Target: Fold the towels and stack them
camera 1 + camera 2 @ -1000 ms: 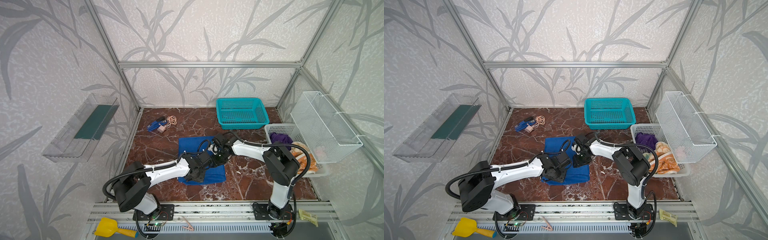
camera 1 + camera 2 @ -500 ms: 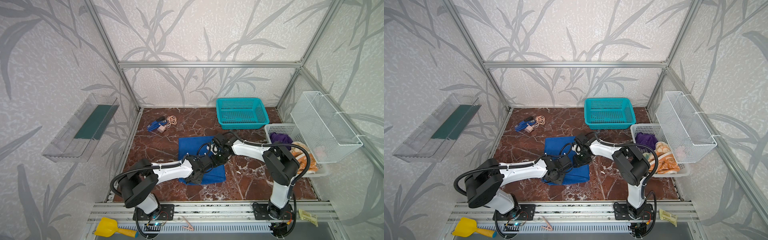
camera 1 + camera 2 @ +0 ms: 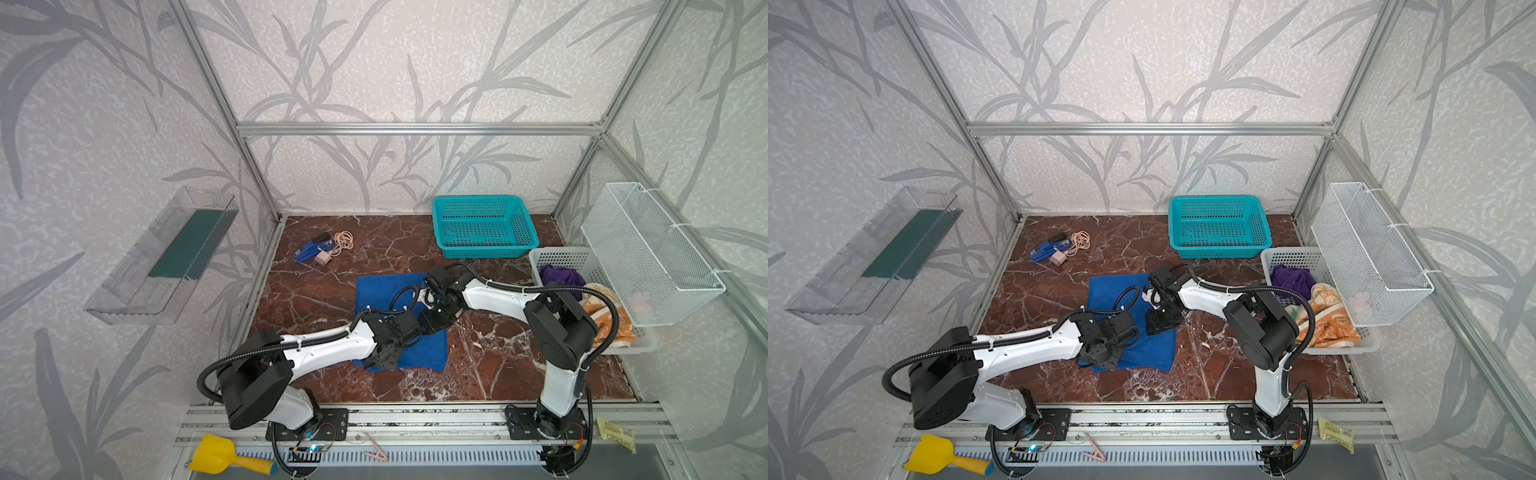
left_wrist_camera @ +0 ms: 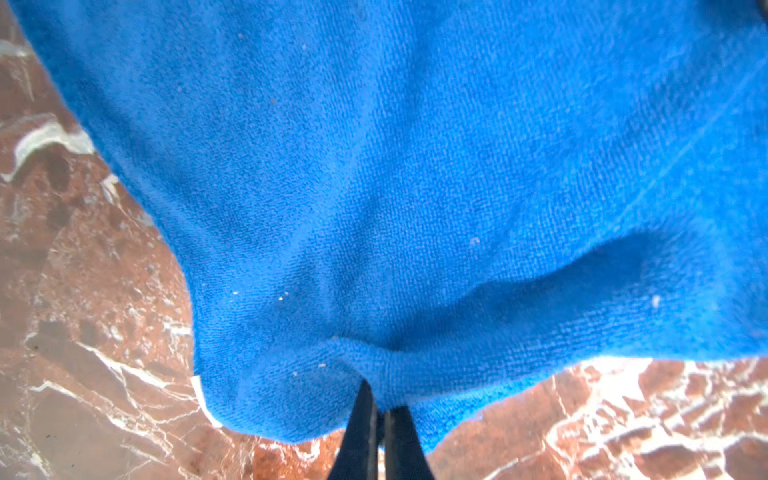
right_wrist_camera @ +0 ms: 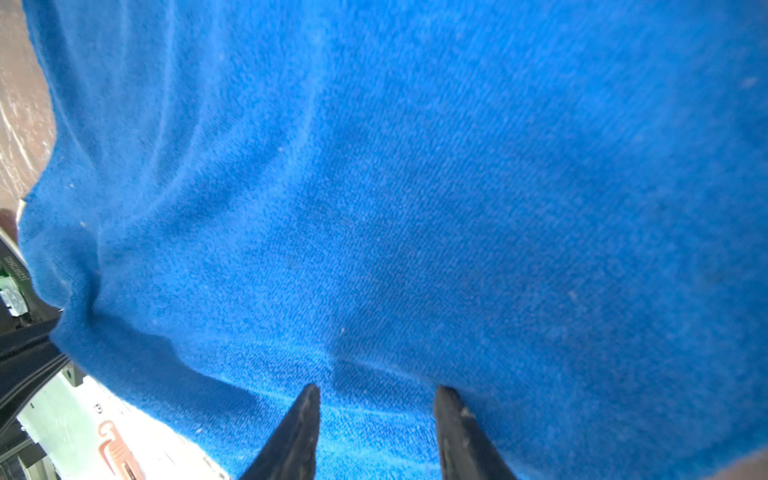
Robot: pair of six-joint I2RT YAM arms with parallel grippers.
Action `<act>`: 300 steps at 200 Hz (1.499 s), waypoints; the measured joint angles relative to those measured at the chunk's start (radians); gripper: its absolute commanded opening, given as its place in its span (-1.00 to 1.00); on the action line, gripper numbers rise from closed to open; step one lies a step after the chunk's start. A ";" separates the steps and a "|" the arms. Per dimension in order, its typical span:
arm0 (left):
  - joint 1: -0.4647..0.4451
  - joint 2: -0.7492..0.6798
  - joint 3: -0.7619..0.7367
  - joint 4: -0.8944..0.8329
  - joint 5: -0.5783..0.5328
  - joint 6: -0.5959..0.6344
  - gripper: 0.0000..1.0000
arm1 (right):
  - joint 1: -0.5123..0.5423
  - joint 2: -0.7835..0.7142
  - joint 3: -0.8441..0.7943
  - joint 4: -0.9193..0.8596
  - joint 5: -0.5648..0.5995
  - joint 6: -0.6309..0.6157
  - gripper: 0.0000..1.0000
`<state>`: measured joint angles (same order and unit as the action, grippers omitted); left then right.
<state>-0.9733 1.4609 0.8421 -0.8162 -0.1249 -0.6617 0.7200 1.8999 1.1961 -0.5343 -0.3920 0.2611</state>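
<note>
We see pale walls (image 3: 395,62) papered with grey leaves, braced by an aluminium frame (image 3: 415,128). Below lies the counter (image 3: 498,365), red-brown marble veined with white. A clear shelf (image 3: 166,257) hangs on the left wall and a white wire basket (image 3: 648,257) on the right wall. A teal basket (image 3: 486,251) sits at the back. Beside it, along the right edge, a white basket (image 3: 557,251) holds the purple towel (image 3: 561,276) and the orange towel (image 3: 606,320), whose lettering we cannot read at this size.

The blue towel (image 3: 374,291) lies spread mid-counter. The left hand (image 4: 376,399) pinches its near left corner, fingers pressed together on the cloth. The right hand (image 5: 376,390) stands over the towel's right side with its fingers apart, tips at the cloth.

The smaller things are a blue gadget with a plug (image 3: 318,253) and a coiled cable at the back left. On the front rail (image 3: 415,415) lie a yellow scoop (image 3: 216,455), a pink clothespin (image 3: 376,451) and a yellow packet (image 3: 617,432), its print too small for us to read.
</note>
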 measured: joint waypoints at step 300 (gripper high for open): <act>0.883 0.517 0.451 0.372 0.571 0.129 -0.17 | -0.156 0.233 0.434 -0.030 0.438 -0.033 0.00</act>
<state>-0.0902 1.9778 1.2930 -0.4438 0.4461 -0.5331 0.5636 2.1334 1.6299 -0.5640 0.0456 0.2279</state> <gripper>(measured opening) 0.461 0.499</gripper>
